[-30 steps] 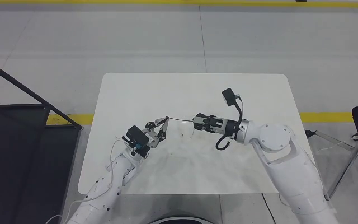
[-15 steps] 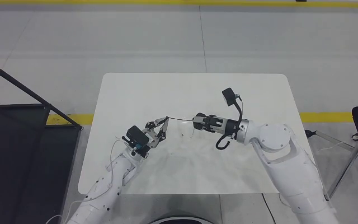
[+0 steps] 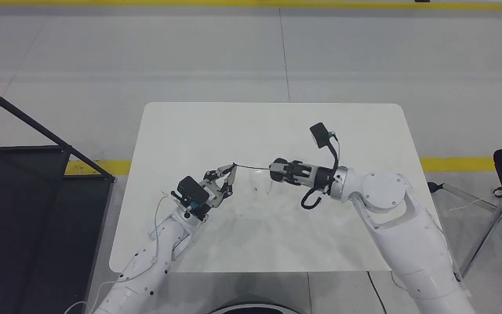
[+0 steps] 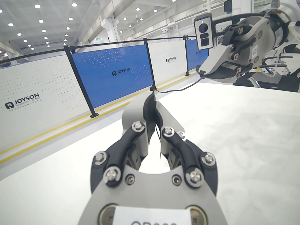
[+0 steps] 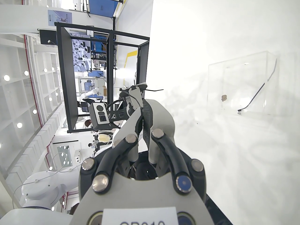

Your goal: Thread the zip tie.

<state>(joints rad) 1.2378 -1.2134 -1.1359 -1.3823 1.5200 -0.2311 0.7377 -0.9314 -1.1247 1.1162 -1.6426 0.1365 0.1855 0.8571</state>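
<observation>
Left jaws and right jaws each pinch the zip tie [image 3: 252, 166], stretched between them over the middle of the table [image 3: 353, 133]. Left wrist: its head seems to sit at the left jaws' tips (threading looks underway), and fence panels [image 4: 110, 71] stand beyond the table. Right wrist: a clear box [image 5: 234, 76] sits on the table. The next move probably calls for easing the right jaws toward the left ones to feed the tie.

Hidden end of the zip tie [image 3: 252, 166]
One end is buried between the pads of the right gripper; its head shows at the tips of the left jaws.
</observation>
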